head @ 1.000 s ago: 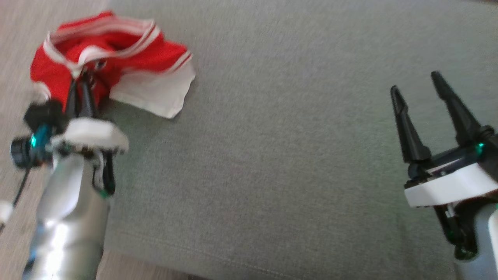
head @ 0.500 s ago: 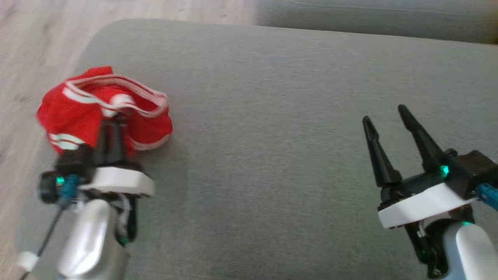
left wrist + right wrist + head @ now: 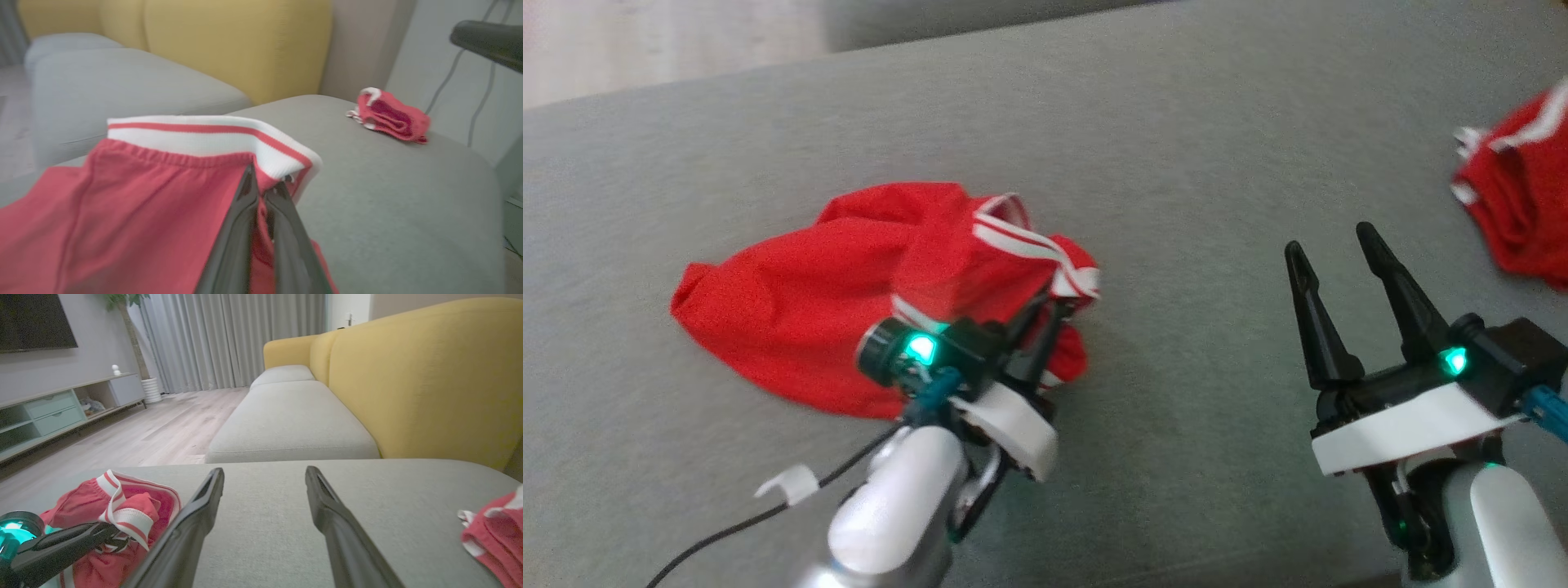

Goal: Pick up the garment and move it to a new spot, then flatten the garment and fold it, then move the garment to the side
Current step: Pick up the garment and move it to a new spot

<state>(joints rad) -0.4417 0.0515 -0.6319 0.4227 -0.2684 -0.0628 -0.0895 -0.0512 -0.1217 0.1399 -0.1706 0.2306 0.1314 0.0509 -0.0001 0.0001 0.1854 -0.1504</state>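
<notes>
Between the pinched-shut fingers of the left gripper (image 3: 1049, 310) sits the waistband (image 3: 204, 139) of the garment (image 3: 792, 310): relocating step, I'd say. Next up, let go and flatten; the right gripper (image 3: 1330, 239) gapes wide, empty.

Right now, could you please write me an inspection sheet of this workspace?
Surface: grey cushion, bare fabric between the grippers.
Job's things: red garment, crumpled on the cushion, striped waistband lifted.
Clutter: second red garment, bunched at the far right.
Grippers: left gripper shut on the red garment's waistband; right gripper open, holding nothing.
Cables: black cable trailing beside the left arm.
Surroundings: yellow sofa back, wooden floor, grey curtains.
</notes>
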